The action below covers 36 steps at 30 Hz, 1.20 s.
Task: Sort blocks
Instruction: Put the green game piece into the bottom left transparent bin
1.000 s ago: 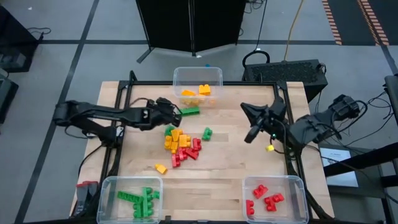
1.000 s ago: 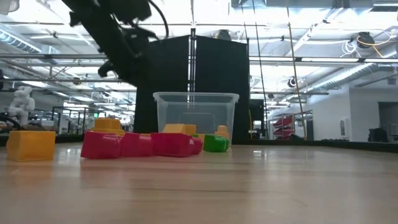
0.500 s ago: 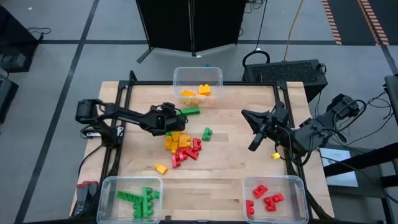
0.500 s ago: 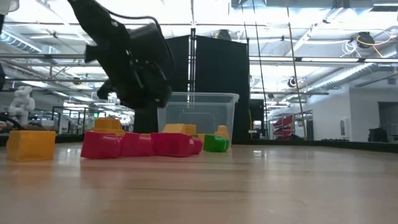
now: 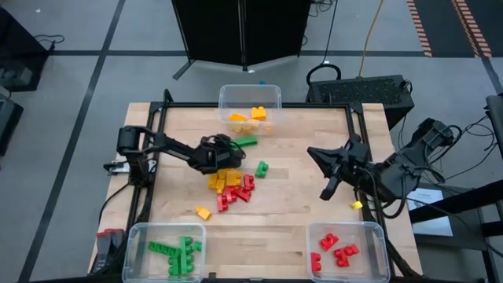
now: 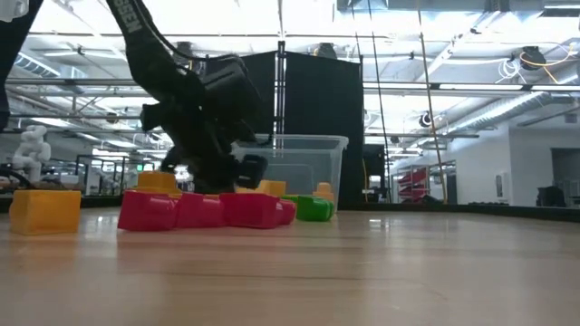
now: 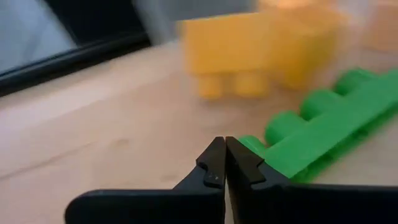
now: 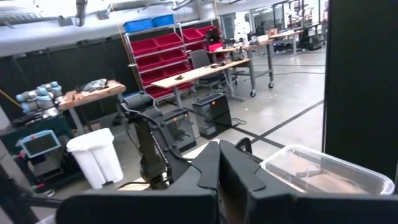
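The left tool (image 5: 225, 147) is hanging low over the wooden counter (image 5: 291, 212), at the 12 o'clock edge of the central pile of blocks (image 5: 229, 182). In the left wrist view its 2 fingers (image 7: 214, 165) are pressed together with nothing between them, their tips sitting just short of a long green block (image 7: 329, 124), with a yellow block (image 7: 249, 53) farther on. In the low view this tool (image 6: 237, 167) is hovering just above a row of red blocks (image 6: 204, 210).

The pile is lying near the counter's middle, a mix of yellow, red and green pieces. A long green block (image 5: 244, 141) is lying apart at the pile's 12 o'clock, a small green one (image 5: 261, 167) at its 3 o'clock, and a lone yellow block (image 5: 203, 212) at its 7 o'clock.

3 clear bins are standing at the counter's rim. The bin at 12 o'clock (image 5: 250, 93) is holding yellow-orange blocks (image 5: 250, 116). The bin at 7 o'clock (image 5: 134, 236) is holding green blocks (image 5: 179, 254). The bin at 5 o'clock (image 5: 376, 236) is holding red blocks (image 5: 334, 251).

The right tool (image 5: 326, 177) is waiting above the counter's 3 o'clock side, well apart from the pile; in the right wrist view its fingers (image 8: 208, 165) are meeting, shut and empty. A small yellow piece (image 5: 356, 205) is fixed to that arm.
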{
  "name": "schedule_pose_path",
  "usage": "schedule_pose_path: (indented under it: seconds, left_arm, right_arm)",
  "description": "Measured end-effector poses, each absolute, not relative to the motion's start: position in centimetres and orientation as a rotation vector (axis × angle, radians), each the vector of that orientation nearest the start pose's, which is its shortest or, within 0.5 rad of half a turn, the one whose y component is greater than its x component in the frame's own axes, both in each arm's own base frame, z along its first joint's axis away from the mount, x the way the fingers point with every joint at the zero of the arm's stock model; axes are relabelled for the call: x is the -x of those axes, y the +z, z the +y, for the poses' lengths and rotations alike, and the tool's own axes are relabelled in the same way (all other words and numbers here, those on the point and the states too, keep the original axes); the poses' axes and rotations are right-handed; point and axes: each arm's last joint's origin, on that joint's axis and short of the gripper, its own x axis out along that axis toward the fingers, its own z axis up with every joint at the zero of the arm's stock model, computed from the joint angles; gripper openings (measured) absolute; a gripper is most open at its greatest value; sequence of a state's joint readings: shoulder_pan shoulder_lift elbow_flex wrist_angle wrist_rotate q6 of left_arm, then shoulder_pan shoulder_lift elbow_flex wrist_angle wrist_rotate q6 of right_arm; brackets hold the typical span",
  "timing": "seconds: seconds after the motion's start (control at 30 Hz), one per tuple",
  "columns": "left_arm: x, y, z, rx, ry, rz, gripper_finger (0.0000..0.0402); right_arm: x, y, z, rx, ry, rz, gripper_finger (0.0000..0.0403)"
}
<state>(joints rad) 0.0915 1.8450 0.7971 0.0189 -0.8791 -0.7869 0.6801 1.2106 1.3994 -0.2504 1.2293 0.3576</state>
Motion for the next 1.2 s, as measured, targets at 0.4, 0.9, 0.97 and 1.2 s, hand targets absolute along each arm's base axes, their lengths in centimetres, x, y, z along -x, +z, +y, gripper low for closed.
schedule_pose_path:
  seconds: [0.4,0.9,0.97,1.2]
  left_arm:
    - [-35.4,14.1,-3.0,0.458,0.203,0.451,0.0000]
    - [-25.7,31.3,-6.0,0.352,-0.083,0.152,0.0000]
    - [-22.8,33.0,-5.7,0.352,-0.109,0.149,0.0000]
    - [-13.6,35.1,-4.0,0.357,-0.120,0.212,0.0000]
  right_arm:
    - [-19.6,44.5,12.8,-0.236,-0.539,-0.017,0.0000]
    - [-23.9,39.0,6.9,-0.112,-0.572,0.433,0.0012]
    - [-25.4,37.9,6.1,-0.063,-0.528,0.526,0.0035]
    - [-30.5,33.0,2.4,0.032,-0.335,0.850,0.0172]
